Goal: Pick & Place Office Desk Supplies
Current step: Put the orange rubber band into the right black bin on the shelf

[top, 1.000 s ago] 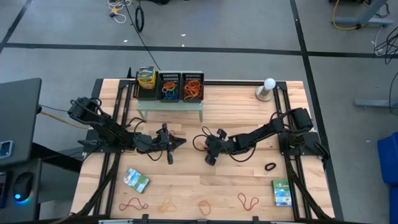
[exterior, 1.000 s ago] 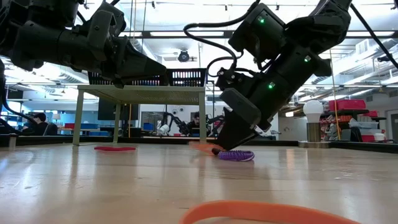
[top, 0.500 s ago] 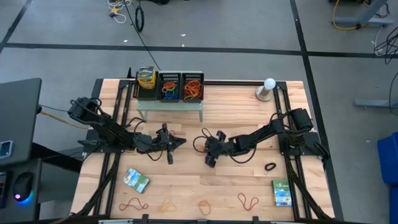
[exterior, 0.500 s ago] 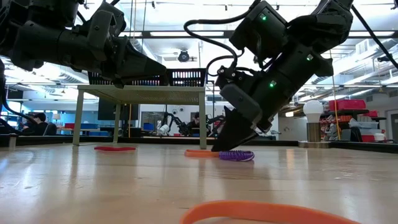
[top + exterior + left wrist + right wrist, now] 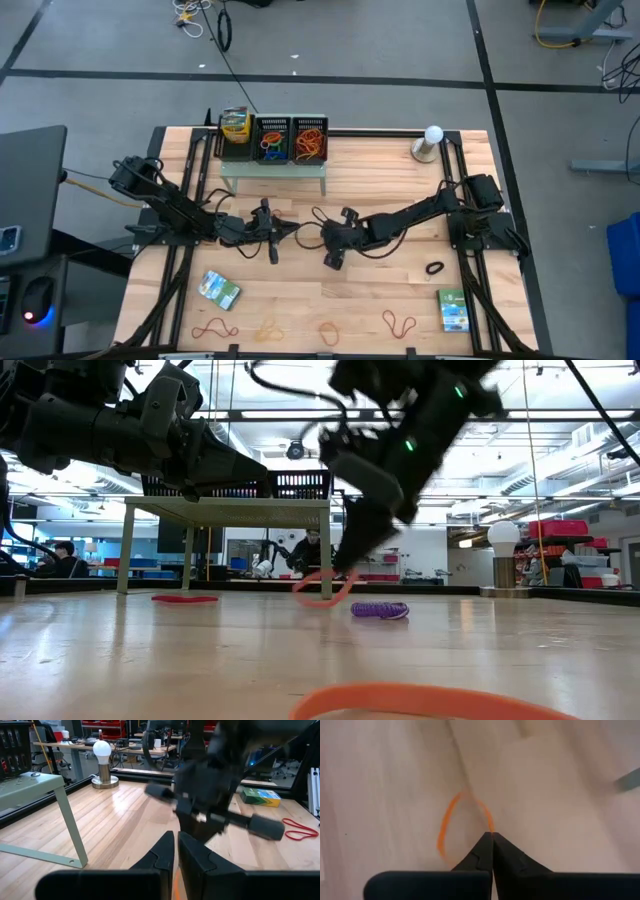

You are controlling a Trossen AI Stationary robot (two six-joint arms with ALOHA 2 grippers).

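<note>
Fingertips of my right gripper (image 5: 492, 836) are pressed together on a thin orange rubber-band loop (image 5: 445, 827), which hangs from them over the pale wooden table (image 5: 560, 795); only my right wrist view shows that pinch plainly. From the low view I see what the overhead camera hides: the loop (image 5: 322, 587) is lifted off the boards, just beside a coiled purple rubber band (image 5: 379, 610) lying flat, with a red band (image 5: 184, 598) farther off. From above, my right gripper (image 5: 330, 240) sits near the table's middle, facing my left gripper (image 5: 285, 229), whose fingers are nearly closed on nothing I can see. A green-white-blue packet (image 5: 218, 289) lies near the front edge, another (image 5: 452, 309) at the right front corner.
</note>
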